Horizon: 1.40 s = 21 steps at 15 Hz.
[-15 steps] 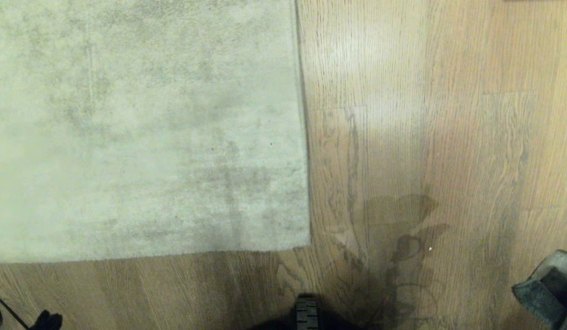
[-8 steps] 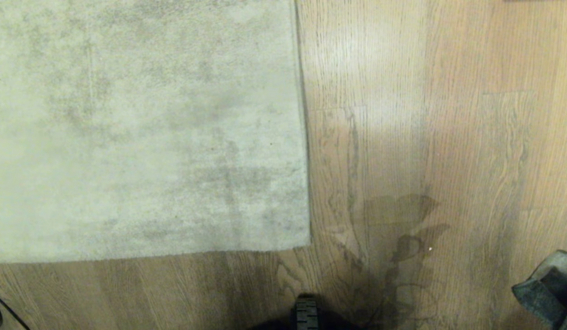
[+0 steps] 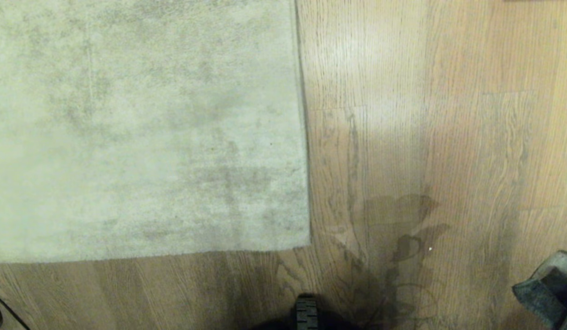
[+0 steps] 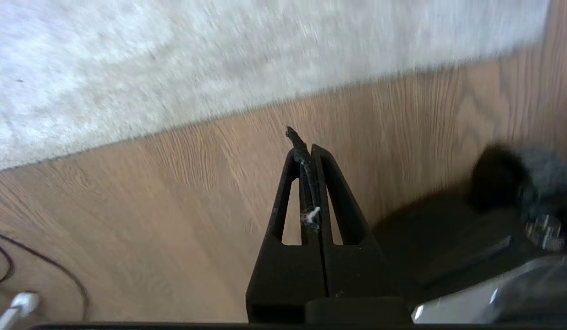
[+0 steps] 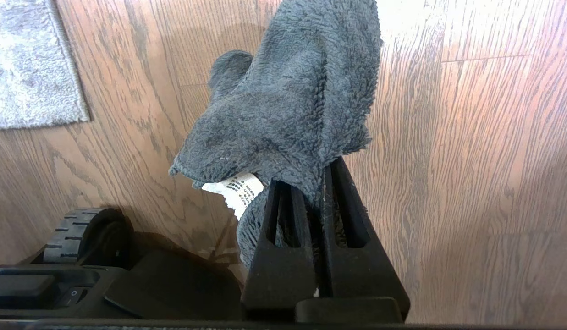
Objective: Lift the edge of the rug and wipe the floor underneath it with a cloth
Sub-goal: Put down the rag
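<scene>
The pale mottled rug [image 3: 127, 128] lies flat on the wood-grain floor [image 3: 425, 137]. Its near rug edge [image 3: 150, 255] and its right border both rest on the planks. At the lower right corner of the head view hangs the dark grey cloth [image 3: 542, 286]. In the right wrist view my right gripper [image 5: 317, 176] is shut on that cloth [image 5: 288, 101], held above bare floor. My left gripper [image 4: 308, 146] is shut on nothing, with bits of lint stuck to it. It hovers over floor short of the rug edge [image 4: 265, 103] and is out of the head view.
A black cable [image 4: 45, 266] and a white plug [image 4: 17, 305] lie on the floor beside the left gripper. The robot base's ribbed wheel [image 3: 306, 314] sits at the near edge. A white label [image 5: 235, 190] dangles from the cloth. The rug's corner [image 5: 31, 68] lies left of the cloth.
The left gripper's dark tip, at the head view's lower left corner a second ago, has drawn back out of that view. The rug and the cloth have not moved.
</scene>
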{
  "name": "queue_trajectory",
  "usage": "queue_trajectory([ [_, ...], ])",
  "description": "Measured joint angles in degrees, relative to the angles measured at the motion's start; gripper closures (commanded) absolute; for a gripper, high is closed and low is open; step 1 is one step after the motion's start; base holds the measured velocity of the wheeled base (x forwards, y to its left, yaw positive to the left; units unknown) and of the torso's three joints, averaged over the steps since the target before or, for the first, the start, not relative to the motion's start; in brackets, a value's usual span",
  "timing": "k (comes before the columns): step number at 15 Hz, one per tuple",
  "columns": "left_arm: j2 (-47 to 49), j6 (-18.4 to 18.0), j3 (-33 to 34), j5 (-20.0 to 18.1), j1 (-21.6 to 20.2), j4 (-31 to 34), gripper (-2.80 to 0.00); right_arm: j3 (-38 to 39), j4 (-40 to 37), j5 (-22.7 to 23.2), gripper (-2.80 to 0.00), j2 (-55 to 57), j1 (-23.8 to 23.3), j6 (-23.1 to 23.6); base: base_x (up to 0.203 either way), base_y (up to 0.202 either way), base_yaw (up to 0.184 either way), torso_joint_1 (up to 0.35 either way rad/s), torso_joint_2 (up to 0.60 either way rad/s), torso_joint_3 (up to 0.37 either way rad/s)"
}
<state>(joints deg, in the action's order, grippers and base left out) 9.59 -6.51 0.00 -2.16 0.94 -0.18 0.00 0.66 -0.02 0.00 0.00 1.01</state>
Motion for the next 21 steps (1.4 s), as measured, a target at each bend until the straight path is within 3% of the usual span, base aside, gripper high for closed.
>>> queue_trajectory([
  [4, -7.29, 5.44, 0.0, 1.23, -0.63, 0.32, 0.0, 0.0, 0.0, 0.02, 0.0, 0.0, 0.0, 0.02, 0.0, 0.0, 0.0, 0.0, 0.0, 0.0],
  [21, -9.54, 6.01, 0.0, 1.39, -0.72, 0.27, 0.0, 0.0, 0.0, 0.02, 0.0, 0.0, 0.0, 0.02, 0.0, 0.0, 0.0, 0.0, 0.0, 0.0],
])
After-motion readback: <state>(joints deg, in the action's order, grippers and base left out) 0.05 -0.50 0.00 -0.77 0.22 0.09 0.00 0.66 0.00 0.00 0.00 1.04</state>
